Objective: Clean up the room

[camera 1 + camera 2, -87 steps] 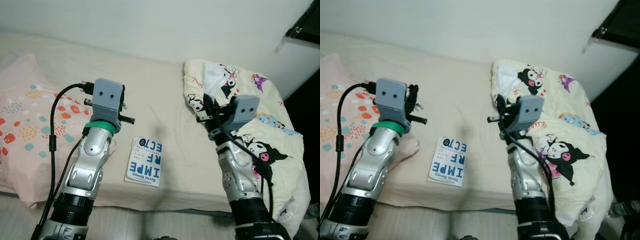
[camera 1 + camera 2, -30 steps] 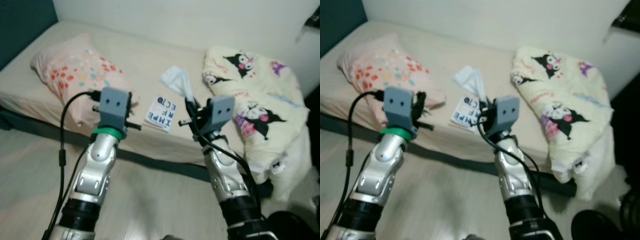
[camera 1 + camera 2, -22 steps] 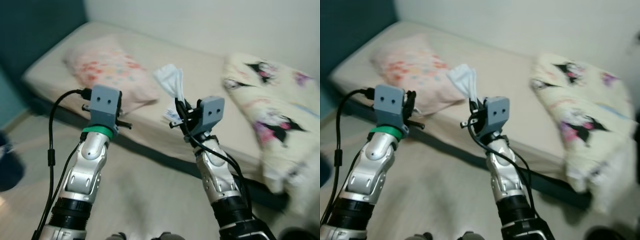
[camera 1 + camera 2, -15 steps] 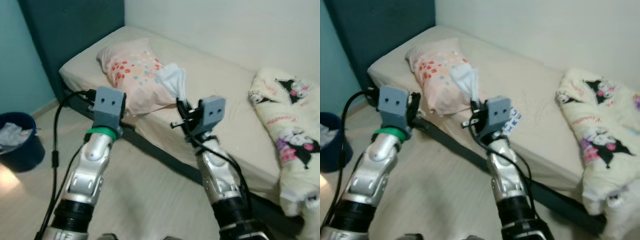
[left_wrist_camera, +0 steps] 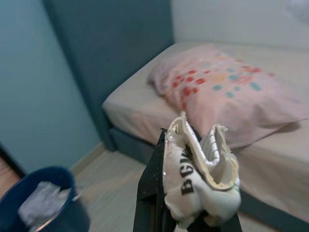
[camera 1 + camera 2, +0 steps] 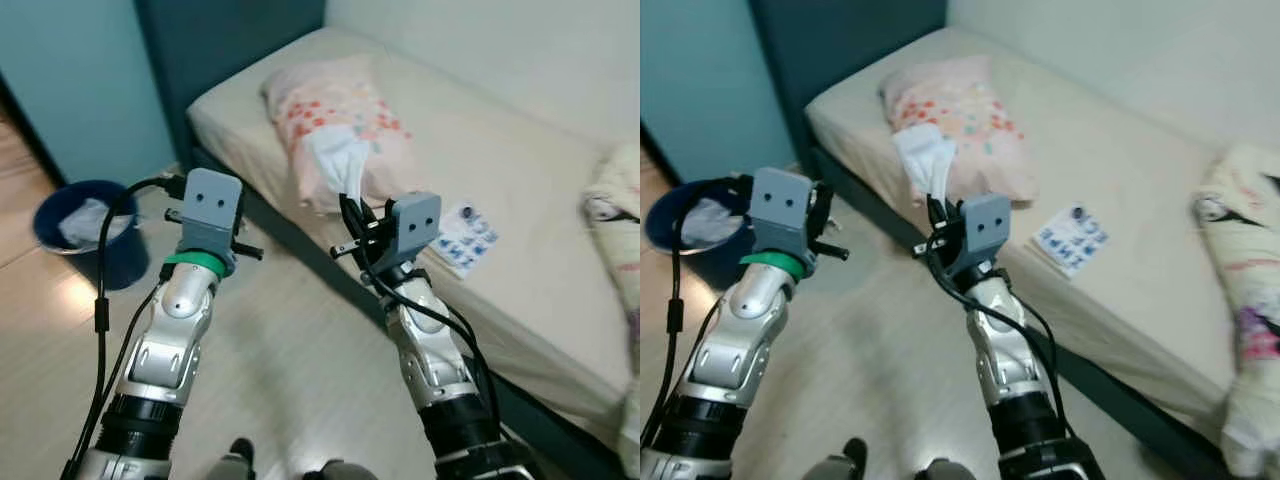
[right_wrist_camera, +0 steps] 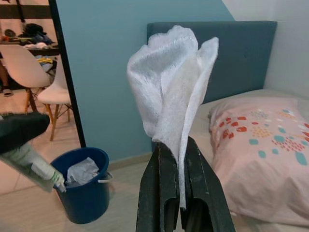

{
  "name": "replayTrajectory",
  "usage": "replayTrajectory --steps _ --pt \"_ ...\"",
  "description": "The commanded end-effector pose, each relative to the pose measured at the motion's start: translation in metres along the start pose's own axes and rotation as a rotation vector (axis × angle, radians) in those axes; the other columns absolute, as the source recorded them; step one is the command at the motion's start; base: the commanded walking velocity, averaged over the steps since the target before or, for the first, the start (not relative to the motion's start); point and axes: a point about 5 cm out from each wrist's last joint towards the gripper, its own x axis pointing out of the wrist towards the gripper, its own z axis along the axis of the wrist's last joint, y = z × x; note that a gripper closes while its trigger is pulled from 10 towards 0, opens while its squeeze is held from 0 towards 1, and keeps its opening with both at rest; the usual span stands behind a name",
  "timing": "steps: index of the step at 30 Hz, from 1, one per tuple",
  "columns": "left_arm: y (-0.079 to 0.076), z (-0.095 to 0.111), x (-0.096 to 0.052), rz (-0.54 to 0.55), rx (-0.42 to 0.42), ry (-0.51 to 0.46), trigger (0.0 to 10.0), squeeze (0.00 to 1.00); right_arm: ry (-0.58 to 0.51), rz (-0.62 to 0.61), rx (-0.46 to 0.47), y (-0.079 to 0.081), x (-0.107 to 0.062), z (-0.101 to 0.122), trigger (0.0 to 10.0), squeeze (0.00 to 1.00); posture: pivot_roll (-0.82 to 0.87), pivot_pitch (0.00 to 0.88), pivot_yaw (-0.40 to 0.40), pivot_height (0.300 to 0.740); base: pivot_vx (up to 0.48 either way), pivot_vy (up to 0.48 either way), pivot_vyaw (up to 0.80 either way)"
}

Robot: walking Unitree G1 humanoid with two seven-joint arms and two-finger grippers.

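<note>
1. Closest to you, your left tool (image 5: 186, 212) is raised over the floor (image 6: 300, 360), its black fingers (image 5: 149, 193) clamped on a crumpled white wrapper (image 5: 198, 186) with black lettering on it.
2. Your right tool (image 7: 177, 193) is raised beside it, on the bed side. Its fingers (image 7: 157, 193) are pinched together on a white tissue (image 7: 171, 87) that stands up out of them like a folded fan.
3. You can see the same tissue (image 6: 335, 160) from the head camera, sticking up above the right tool's grey housing, in front of the pillow.
4. Off to your left, on the wooden floor near the teal wall (image 6: 70, 80), sits a blue bin (image 6: 85, 235). It holds crumpled white paper (image 6: 85, 220). The bin stands well apart from both tools.
5. Ahead and to your right runs the bed (image 6: 540, 190), covered in a cream sheet, with a dark frame along its near edge.
6. A pink pillow (image 6: 340, 120) with red and teal spots lies at the head of the bed, by the dark blue headboard (image 6: 230, 40).
7. A blue-and-white book (image 6: 462, 235) lies flat on the sheet, just beyond your right tool and near the bed's edge.
8. At the far right lies a cream blanket (image 6: 1245, 270) with cartoon prints.
9. In the right wrist view, pale chairs (image 7: 29, 72) stand in a room past the teal wall.
</note>
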Motion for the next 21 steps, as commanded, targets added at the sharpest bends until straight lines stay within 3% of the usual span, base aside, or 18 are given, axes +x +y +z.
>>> replayTrajectory --steps 1,21 --pt "-0.0017 -0.0052 -0.0018 -0.01 0.007 0.026 10.0 0.0 0.013 -0.015 -0.005 -0.0021 -0.0047 -0.0025 10.0 0.0 -0.16 0.099 0.0 0.732 0.0 0.0 0.72" --pt "0.0023 -0.004 -0.0016 0.008 0.017 0.021 10.0 0.0 0.013 -0.014 -0.015 -0.003 -0.0033 -0.0009 10.0 0.0 -0.15 0.096 0.011 0.732 0.0 0.0 0.71"
